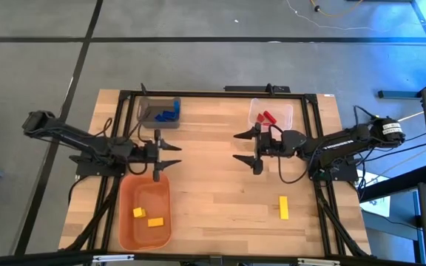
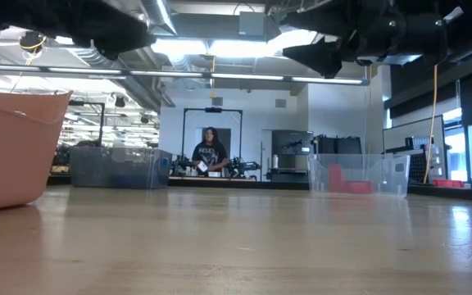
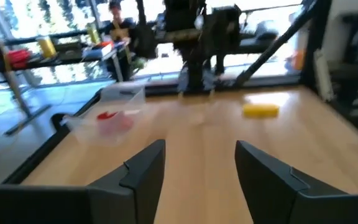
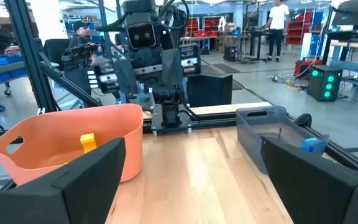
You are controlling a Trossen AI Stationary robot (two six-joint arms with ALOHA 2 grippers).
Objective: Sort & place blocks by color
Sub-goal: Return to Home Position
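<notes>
My left gripper point(image 1: 170, 155) hangs with its fingers spread and nothing between them, just past the far rim of the orange bin point(image 1: 145, 225), so I judge the drop of a yellow block is done and I am between steps. In that bin I see two yellow blocks point(image 1: 147, 216); the blue blocks point(image 1: 168, 114) sit in the grey bin point(image 1: 158, 112) beyond the gripper, and the red blocks point(image 1: 267, 117) in the clear bin point(image 1: 271, 113) on the other side. One long yellow block point(image 1: 283, 207) lies alone on the bare table point(image 1: 220, 199), near my right arm's side, well apart from every bin. My right gripper point(image 1: 243, 148) is spread wide and empty, held above the table beside the clear bin. Next, I think, that last block must be picked up and carried across to the orange bin. Both arms reach inward from the table's sides, wrists level, grippers facing each other.
</notes>
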